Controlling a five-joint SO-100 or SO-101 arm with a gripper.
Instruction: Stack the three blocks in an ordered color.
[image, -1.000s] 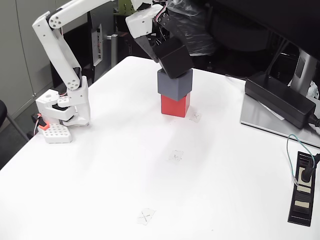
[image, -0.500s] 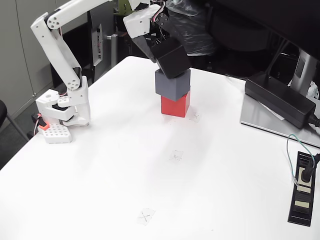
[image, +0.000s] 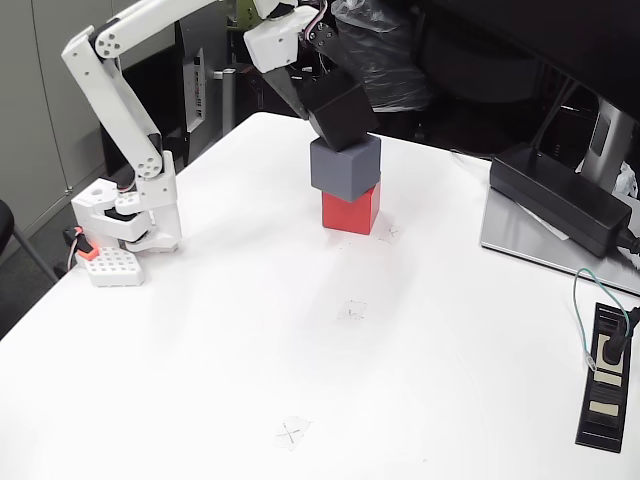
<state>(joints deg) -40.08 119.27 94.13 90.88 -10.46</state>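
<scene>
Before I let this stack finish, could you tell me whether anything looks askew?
Yes. The black block, held in the gripper, is tilted, with one corner dipping onto the blue-grey block rather than lying flat. The blue-grey block also sits twisted and shifted left on the red block, overhanging it.

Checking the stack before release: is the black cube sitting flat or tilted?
Tilted. The black cube, held in the claw, leans with one lower corner on the blue-grey cube, which sits on the red cube.
</scene>
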